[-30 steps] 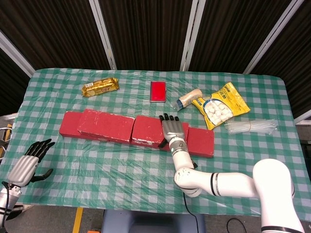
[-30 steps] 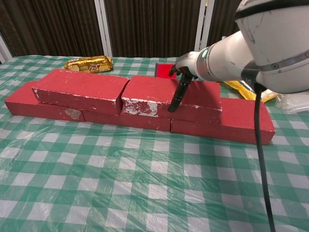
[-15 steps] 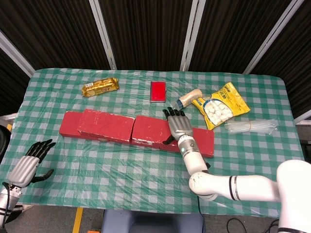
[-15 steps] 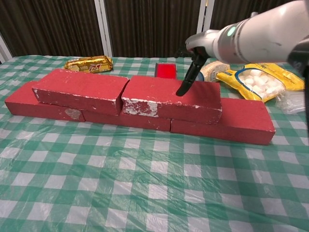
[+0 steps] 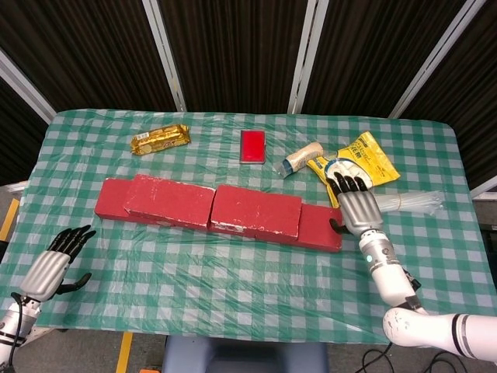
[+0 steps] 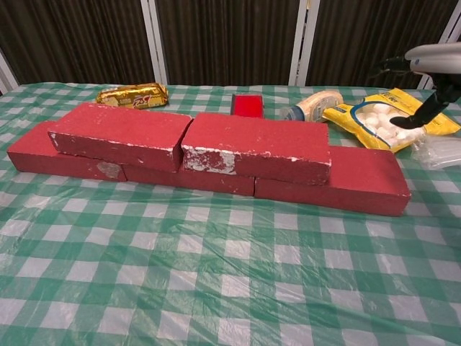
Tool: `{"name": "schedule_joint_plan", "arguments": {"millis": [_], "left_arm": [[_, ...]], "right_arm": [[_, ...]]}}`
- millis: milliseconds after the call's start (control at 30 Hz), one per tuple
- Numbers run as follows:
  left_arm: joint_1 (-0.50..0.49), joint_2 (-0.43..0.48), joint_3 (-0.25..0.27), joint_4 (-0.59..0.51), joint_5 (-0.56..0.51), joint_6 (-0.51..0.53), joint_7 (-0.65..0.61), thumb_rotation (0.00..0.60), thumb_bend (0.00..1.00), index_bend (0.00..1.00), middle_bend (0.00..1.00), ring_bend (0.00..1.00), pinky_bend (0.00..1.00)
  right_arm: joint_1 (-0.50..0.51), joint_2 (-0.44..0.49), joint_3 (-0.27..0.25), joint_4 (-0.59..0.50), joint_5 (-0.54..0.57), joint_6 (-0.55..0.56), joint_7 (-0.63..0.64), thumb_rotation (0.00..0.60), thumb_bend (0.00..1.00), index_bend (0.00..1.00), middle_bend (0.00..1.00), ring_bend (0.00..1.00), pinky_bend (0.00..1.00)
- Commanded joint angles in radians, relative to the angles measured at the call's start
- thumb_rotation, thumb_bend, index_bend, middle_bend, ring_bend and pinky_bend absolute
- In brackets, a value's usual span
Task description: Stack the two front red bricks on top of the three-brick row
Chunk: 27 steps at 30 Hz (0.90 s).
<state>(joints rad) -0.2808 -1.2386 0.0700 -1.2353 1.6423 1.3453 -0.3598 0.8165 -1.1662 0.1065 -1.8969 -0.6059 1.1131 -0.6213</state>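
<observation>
Right hand [image 5: 356, 203] fingers spread, empty, beside bottom brick [image 5: 320, 228] | left hand [image 5: 53, 263] fingers spread, empty

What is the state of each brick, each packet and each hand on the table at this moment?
Left upper brick: stacked on bottom row.
Right upper brick: stacked on bottom row, touching its neighbour.
Bottom row: flat on table.
Gold packet: lying flat.
Yellow bag: lying flat.
Small red box: lying flat.
Left hand: open, empty.
Right hand: open, empty.
</observation>
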Motion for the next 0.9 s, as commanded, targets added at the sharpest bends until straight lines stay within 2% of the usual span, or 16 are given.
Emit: {"name": "schedule_joint_plan", "arguments": {"millis": [33, 167, 300, 333, 667, 900], "left_arm": [[-0.001, -0.001, 0.001, 0.001, 0.000, -0.002, 0.000, 0.600, 0.35, 0.00, 0.00, 0.00, 0.00], [0.000, 0.000, 0.001, 0.003, -0.003, -0.003, -0.003, 0.600, 0.35, 0.00, 0.00, 0.00, 0.00], [0.003, 0.003, 0.001, 0.004, -0.006, 0.000, -0.007, 0.600, 0.35, 0.00, 0.00, 0.00, 0.00], [0.003, 0.003, 0.001, 0.004, -0.007, 0.000, -0.007, 0.600, 0.35, 0.00, 0.00, 0.00, 0.00], [0.003, 0.003, -0.001, 0.009, -0.011, -0.003, -0.013, 0.600, 0.36, 0.00, 0.00, 0.00, 0.00], [0.001, 0.003, -0.002, 0.009, -0.012, -0.007, -0.017, 0.600, 0.36, 0.00, 0.00, 0.00, 0.00]], "right_arm": [[-0.001, -0.012, -0.021, 0.039, 0.016, -0.048, -0.003, 0.530, 0.58, 0.17, 0.00, 0.00, 0.00], [0.011, -0.046, -0.028, 0.069, 0.028, -0.066, -0.019, 0.528, 0.62, 0.19, 0.00, 0.00, 0.00], [0.028, -0.076, -0.038, 0.088, 0.055, -0.077, -0.052, 0.444, 0.65, 0.22, 0.00, 0.00, 0.00], [0.032, -0.083, -0.038, 0.092, 0.060, -0.079, -0.056, 0.439, 0.65, 0.22, 0.00, 0.00, 0.00], [0.063, -0.126, -0.045, 0.101, 0.102, -0.109, -0.080, 0.402, 0.68, 0.22, 0.00, 0.00, 0.00], [0.077, -0.142, -0.047, 0.103, 0.119, -0.126, -0.083, 0.402, 0.68, 0.22, 0.00, 0.00, 0.00]]}}
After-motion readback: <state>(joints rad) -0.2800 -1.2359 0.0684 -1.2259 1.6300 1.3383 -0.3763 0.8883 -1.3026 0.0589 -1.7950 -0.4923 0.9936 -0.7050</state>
